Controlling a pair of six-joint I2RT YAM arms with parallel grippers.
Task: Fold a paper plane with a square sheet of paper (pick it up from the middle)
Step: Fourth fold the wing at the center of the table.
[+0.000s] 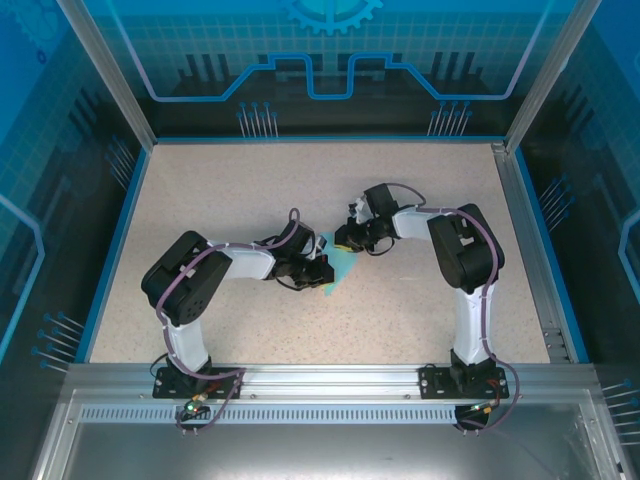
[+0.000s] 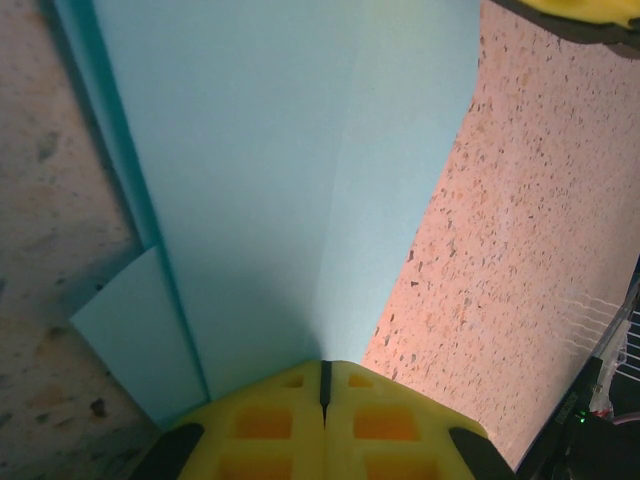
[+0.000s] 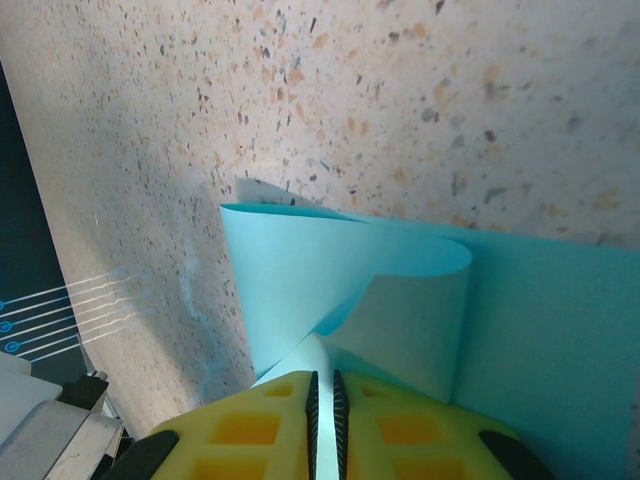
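The light-turquoise sheet of paper [image 1: 341,266] lies partly folded at the table's middle, between both grippers. In the left wrist view the paper [image 2: 300,180] spreads away from my left gripper [image 2: 324,378], and a long crease runs straight into its closed yellow jaws. A small flap [image 2: 130,320] sticks out at the left. My left gripper [image 1: 320,268] is shut on the paper's near end. My right gripper [image 1: 350,243] comes from the right. Its jaws [image 3: 322,385] are slightly open around a curled-over flap of the paper [image 3: 300,270], and a strip of turquoise shows in the narrow slit.
The speckled beige tabletop [image 1: 300,190] is bounded by blue walls and a metal rail [image 1: 320,378] at the near edge. The right gripper's yellow finger [image 2: 590,12] shows at the top right of the left wrist view.
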